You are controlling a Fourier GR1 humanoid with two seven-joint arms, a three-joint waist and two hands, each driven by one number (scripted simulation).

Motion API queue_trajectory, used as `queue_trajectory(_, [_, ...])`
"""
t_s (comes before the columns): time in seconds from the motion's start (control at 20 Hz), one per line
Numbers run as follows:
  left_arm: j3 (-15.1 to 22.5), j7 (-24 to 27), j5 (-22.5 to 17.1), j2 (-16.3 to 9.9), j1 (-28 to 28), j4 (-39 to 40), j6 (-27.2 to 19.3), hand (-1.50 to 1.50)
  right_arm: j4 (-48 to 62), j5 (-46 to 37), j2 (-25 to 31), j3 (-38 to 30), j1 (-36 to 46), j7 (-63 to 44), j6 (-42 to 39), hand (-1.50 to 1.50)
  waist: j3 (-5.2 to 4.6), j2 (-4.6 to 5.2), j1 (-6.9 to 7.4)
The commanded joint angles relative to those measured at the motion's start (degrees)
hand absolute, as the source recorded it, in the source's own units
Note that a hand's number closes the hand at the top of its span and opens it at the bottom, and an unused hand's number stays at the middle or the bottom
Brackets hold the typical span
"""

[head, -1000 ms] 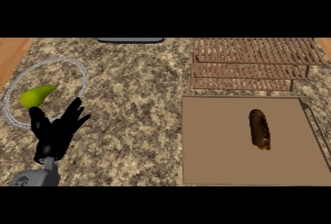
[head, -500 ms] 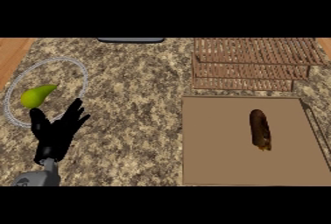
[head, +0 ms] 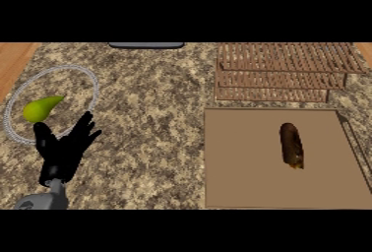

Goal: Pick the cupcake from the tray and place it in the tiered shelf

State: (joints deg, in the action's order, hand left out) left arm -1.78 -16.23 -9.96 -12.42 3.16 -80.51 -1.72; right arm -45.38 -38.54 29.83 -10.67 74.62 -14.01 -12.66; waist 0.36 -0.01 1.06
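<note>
Speckled stone counter point(head: 160, 123) fills the frame; at lower left the black left hand point(head: 64, 150) rests open, holding nothing. No picking has begun, I think: next a hand must reach the long brown cupcake point(head: 291, 145) on the flat tan tray point(head: 240, 172) at lower right, below the brown slatted wooden tiered shelf point(head: 283, 71).

left robot hand point(head: 64, 150) | stays almost in place | fingers stay spread

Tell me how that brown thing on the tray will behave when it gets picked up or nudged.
The brown item is long with rounded sides and lies flat on the tray, so a sideways nudge may well roll it. It has no broad base, so it will probably not stand on the shelf. It looks small, so likely light.
</note>
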Motion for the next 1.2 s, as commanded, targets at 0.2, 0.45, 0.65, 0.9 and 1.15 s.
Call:
queue_trajectory(0.2, [-0.71,-1.93,-0.23,-0.38,-0.13,1.75,0.66,0.0,1.35,3.48,-0.84,-5.87,1.5,-4.27,4.48,-1.5,-0.37,0.03,-0.7])
queue_trajectory(0.45, [-0.43,0.22,1.01,0.44,-1.72,2.96,0.23,0.0,4.4,7.97,0.5,-11.35,3.04,-2.61,6.64,-1.5,-0.36,0.3,-0.27])
queue_trajectory(0.65, [0.33,-1.3,1.46,0.68,-0.18,2.99,0.2,0.0,4.79,12.46,-2.13,-15.19,5.46,-5.51,8.86,-1.5,-0.38,0.27,-0.4])
queue_trajectory(0.9, [-1.65,-1.6,-0.47,-0.82,-2.95,0.43,1.66,0.0,3.18,17.58,0.09,-20.61,4.99,-7.27,11.13,-1.5,-0.36,-0.04,-0.59])
queue_trajectory(1.15, [-1.11,-0.4,1.25,0.85,0.03,3.5,0.0,0.0,3.05,16.22,4.64,-21.93,3.97,-7.03,17.32,-1.5,-0.37,0.18,-1.06])
